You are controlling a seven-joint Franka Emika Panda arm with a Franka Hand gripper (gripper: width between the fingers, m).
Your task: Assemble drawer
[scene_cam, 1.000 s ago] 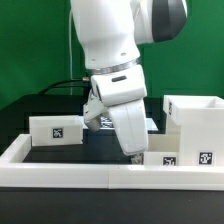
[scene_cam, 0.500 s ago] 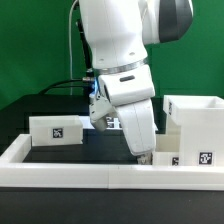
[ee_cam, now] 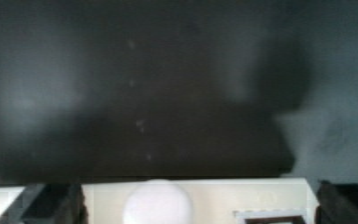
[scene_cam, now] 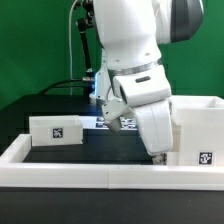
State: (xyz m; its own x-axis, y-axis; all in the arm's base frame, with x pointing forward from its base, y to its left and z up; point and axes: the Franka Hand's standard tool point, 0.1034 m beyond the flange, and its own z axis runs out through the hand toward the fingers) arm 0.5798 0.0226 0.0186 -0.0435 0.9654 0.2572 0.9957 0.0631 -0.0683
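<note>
Exterior view had the gripper (scene_cam: 157,152) low at about four o'clock of the frame, just beside the tall white shell (scene_cam: 200,120) at three o'clock. The arm's bulk hid whatever lay under the gripper. Wrist view, badly blurred, showed a small white tray (ee_cam: 176,195) lying beyond the dark fingers (ee_cam: 30,200). They stood wide apart with a gap showing, so I judged nothing was gripped. The other tray (scene_cam: 57,128) sat well apart at nine o'clock on the black table (scene_cam: 100,145), behind the long white rail (scene_cam: 90,168).

The main risk was the closeness to the shell. A finger closing or shifting toward three o'clock could nudge the shell and spoil its alignment. An off-centre pinch could also twist the tray, so that it later jammed at the shell's mouth.

The shell stood upright, its long axis running twelve to six and its opening apparently upward. The nine o'clock tray lay open side up, long axis nine to three, tagged side toward the camera. The tray near the fingers lay beyond them, on the shell's side, though its exact heading was too blurred to tell.
</note>
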